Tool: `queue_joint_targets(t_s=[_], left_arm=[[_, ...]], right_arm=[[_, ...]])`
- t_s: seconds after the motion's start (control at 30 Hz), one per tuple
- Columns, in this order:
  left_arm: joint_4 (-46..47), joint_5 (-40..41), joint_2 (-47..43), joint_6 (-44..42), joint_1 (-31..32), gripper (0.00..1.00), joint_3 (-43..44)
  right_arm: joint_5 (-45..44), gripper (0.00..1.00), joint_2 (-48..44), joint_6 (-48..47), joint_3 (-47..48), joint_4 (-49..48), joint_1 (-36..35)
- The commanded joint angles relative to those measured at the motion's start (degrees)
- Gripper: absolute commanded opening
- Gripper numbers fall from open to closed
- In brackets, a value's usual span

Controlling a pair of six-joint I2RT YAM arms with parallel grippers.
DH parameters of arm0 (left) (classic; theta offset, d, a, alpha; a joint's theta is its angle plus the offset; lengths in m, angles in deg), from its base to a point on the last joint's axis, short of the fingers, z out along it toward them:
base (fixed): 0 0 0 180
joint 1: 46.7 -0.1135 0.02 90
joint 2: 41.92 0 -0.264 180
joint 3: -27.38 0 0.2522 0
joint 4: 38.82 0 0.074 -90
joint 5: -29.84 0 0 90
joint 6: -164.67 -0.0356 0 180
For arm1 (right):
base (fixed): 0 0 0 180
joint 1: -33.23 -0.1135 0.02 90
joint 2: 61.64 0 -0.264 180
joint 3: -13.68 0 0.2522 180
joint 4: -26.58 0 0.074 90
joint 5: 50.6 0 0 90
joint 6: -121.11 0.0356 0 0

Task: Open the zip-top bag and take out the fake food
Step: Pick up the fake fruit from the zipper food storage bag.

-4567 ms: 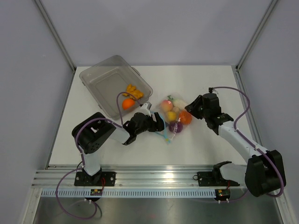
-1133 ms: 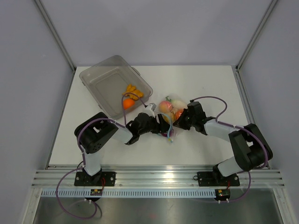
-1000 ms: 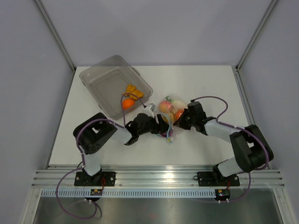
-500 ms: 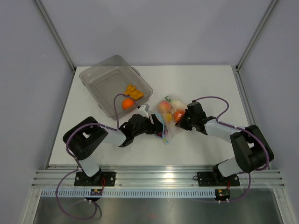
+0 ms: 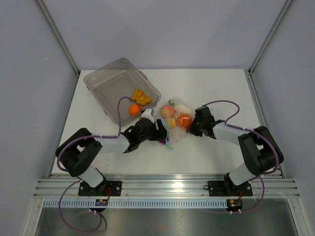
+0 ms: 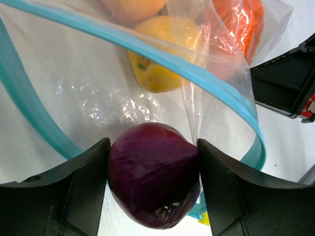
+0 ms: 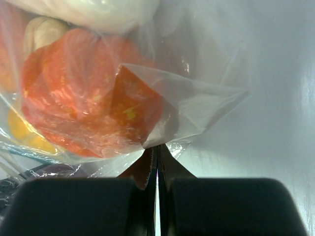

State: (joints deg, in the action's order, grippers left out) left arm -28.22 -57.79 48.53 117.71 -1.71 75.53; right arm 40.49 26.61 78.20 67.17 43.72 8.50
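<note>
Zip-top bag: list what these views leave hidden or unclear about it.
- Top view: bag mouth, hidden by left gripper.
- Left wrist: peach food, cut off by top edge.
- Right wrist: white food cut off by top edge; pinched bag fold hidden between right gripper fingers.

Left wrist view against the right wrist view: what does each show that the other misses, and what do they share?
Only the left wrist view: the left end effector gripping a purple piece at the mouth of the zip-top bag, its light-blue zip strip parted. Only the right wrist view: the right end effector shut on a fold of the bag's plastic, with a white piece at the top. Both: the clear bag and the orange piece inside it.
</note>
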Motion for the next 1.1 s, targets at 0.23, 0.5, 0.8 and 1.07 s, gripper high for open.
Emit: queue_joint_targets(t_s=[0.23,0.5,0.8,1.07], left_arm=[[-4.1,4.2,-2.2,-2.9,-0.3,0.63,3.1],[-2.7,3.3,-1.6,-2.9,-0.3,0.62,2.9],[-1.9,2.9,-1.4,-2.8,-0.3,0.62,2.6],[-1.6,2.4,-1.0,-2.9,-0.3,0.62,2.7]], right_arm=[[-4.7,0.07,2.2,-3.3,5.3,4.4,-0.4],[-12.8,0.56,-10.1,-5.2,1.5,7.0,-0.3],[-16.2,0.95,-10.0,-0.9,2.0,8.3,1.3],[-10.4,0.95,-8.4,1.9,0.0,2.2,6.4]])
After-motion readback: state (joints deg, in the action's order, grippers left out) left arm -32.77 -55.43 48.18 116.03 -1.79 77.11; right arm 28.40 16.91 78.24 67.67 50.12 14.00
